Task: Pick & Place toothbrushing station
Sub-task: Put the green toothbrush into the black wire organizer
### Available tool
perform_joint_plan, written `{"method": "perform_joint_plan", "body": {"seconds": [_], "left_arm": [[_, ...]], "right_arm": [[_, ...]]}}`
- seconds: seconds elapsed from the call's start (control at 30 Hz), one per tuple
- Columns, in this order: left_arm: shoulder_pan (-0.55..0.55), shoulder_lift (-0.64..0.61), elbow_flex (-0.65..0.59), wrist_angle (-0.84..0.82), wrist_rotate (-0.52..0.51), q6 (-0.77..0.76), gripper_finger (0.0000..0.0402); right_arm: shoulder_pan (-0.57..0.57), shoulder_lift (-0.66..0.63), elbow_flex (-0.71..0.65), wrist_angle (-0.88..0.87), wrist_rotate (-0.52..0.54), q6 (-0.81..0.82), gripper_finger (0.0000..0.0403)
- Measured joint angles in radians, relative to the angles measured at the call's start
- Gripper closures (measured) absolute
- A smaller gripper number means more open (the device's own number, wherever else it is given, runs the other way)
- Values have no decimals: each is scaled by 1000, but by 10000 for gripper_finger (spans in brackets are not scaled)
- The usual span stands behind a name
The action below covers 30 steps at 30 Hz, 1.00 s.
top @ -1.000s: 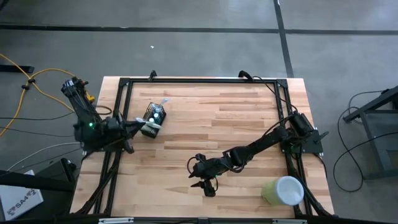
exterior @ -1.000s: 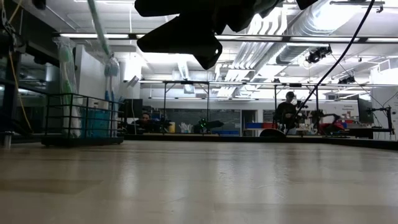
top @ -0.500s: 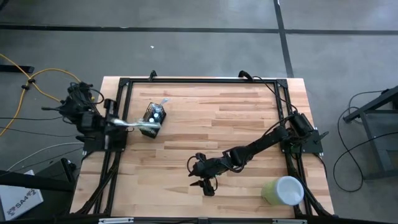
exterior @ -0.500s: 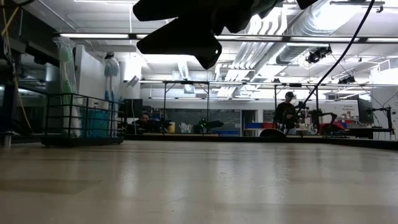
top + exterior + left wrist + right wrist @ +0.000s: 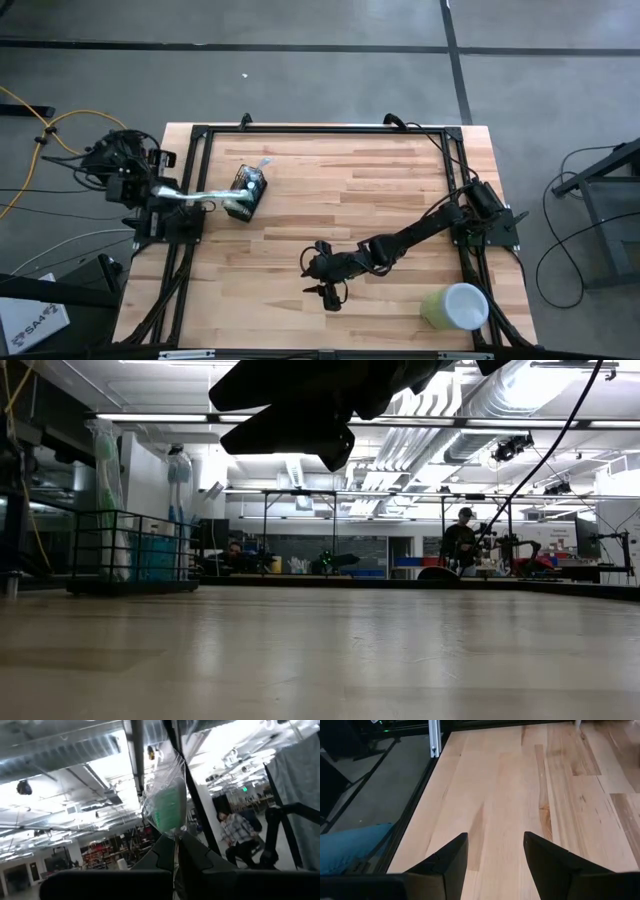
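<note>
Clear plastic wrapping around a green toothbrush (image 5: 167,807) is pinched between the closed fingers of the left tool (image 5: 176,851), which, in the high view, reaches in from the left edge of the wooden surface (image 5: 380,190) toward the toothbrushing station (image 5: 248,187). In that view the packet shows as a pale streak just beside the station, and whether the packet touches the holder cannot be told. The station, a small black wire-mesh cup, stands on the surface near its left side, toward the far edge; in the low view it appears at the left (image 5: 132,550) with packaged toothbrushes rising above its rim. Farther out, the right tool (image 5: 331,293) hovers over the front middle of the surface with its two dark fingers (image 5: 449,860) spread apart and nothing between them; bare wood planks lie under it. In the low view the right arm (image 5: 300,405) hangs as a dark shape across the top. A pale green cup (image 5: 456,305) with a white inside lies near the front right corner, well apart from both tools. Beyond the surface, a person (image 5: 462,538) sits in the workshop background.
</note>
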<state>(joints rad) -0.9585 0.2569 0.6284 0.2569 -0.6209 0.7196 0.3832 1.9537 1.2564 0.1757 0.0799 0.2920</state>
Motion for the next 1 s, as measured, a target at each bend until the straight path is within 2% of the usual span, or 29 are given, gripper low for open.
{"method": "perform_joint_plan", "body": {"seconds": [0.2, 0.33, 0.53, 0.63, 0.8, 0.87, 1.0], "left_arm": [[6, 222, 193, -71, 24, 40, 400], [52, 387, 330, -165, 43, -8, 400], [185, 569, 493, -295, 284, -179, 400], [276, 637, 560, -347, 370, -273, 400], [443, 691, 632, -416, 496, -337, 400], [516, 683, 635, -417, 487, -351, 400], [650, 622, 636, -492, 335, -415, 400]], "right_arm": [[-5, 0, 0, 0, 0, 2, 219], [-6, 0, 0, 0, 0, 3, 219], [-6, 0, 0, 0, -1, 3, 219], [-5, 0, 0, 0, -3, 3, 219], [14, 0, 0, -9, -11, 53, 219], [25, 0, 0, -17, -27, 71, 219], [52, 0, 0, -38, -31, 82, 219]]}}
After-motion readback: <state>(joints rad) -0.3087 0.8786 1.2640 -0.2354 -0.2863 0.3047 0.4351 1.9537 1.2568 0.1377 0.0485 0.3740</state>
